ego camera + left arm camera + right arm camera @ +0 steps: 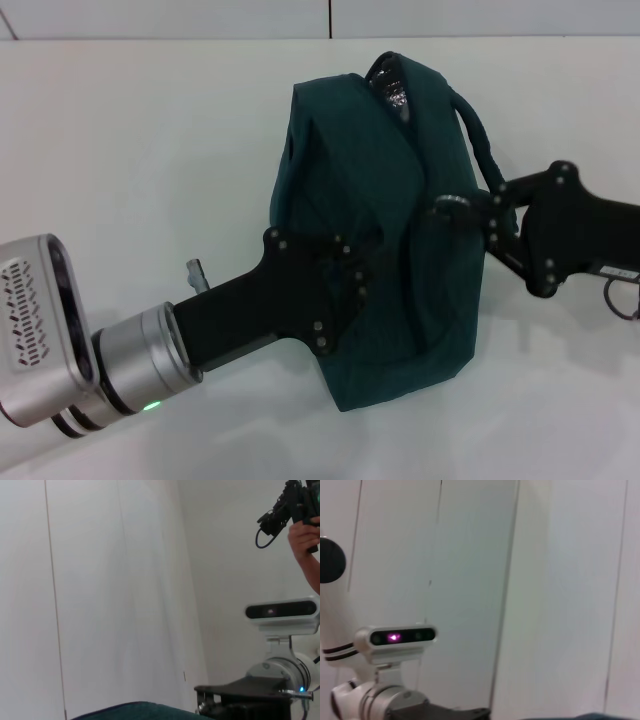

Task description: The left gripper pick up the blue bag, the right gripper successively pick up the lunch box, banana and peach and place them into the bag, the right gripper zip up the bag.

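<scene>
Standing on the white table (150,150) at the middle of the head view, the blue bag (370,200) bulged upright, its top at twelve o'clock gaping a little on silver lining (390,95). The left hand (355,280) reached in from eight o'clock and lay against the bag's near side, fingers pressed into the fabric; whether they pinched it could not be told. The right hand (455,208) came in from three o'clock, its fingertips drawn narrow at a small metal piece on the bag's central seam, just beside a padded handle (480,135) that arched over the bag's three o'clock shoulder. A green light (152,406) glowed on the left wrist. Each wrist view showed mostly pale wall (100,580), with the other arm's camera and a sliver of teal fabric low down.
</scene>
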You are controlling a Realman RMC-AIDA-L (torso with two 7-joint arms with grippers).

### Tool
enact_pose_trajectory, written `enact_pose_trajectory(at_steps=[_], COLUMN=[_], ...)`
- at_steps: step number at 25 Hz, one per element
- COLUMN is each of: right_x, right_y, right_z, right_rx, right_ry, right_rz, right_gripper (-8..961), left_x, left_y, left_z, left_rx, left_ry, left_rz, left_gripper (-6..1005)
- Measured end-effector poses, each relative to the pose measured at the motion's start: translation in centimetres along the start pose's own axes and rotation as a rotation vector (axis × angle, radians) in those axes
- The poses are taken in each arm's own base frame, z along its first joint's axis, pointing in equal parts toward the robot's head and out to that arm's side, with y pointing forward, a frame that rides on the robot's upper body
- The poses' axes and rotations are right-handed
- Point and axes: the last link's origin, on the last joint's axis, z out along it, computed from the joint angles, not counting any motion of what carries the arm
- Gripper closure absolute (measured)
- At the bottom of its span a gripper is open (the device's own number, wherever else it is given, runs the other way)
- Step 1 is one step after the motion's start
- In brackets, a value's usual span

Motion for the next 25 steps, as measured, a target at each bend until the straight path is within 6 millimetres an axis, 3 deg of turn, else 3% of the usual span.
enact_pose_trajectory(at_steps=[9,15,19,25], right_x=[-0.4,-0.5,-0.6,-0.4], right_y=[-0.5,-0.7,-0.9,-0.9], right_z=[-0.6,-0.8,-1.1,-1.5], right_rx=[0.127,0.182,0.229,0.268], right_ry=[-0.096,-0.13,-0.152,-0.158], right_rz=[-0.088,-0.131,-0.143,-0.144], right_gripper=[932,935,934,934], left_x=[-0.3,-0.6,-0.6,-0.2], left_y=[0.2,0.8,1.1,0.7], left_z=[-0.1,-0.5,-1.2,-3.3], left_rx=[-0.018,-0.122,-0.185,-0.126], left_ry=[-0.023,-0.058,-0.081,-0.073], left_rz=[0.01,0.054,0.081,0.105], left_gripper=[893,888,885,879])
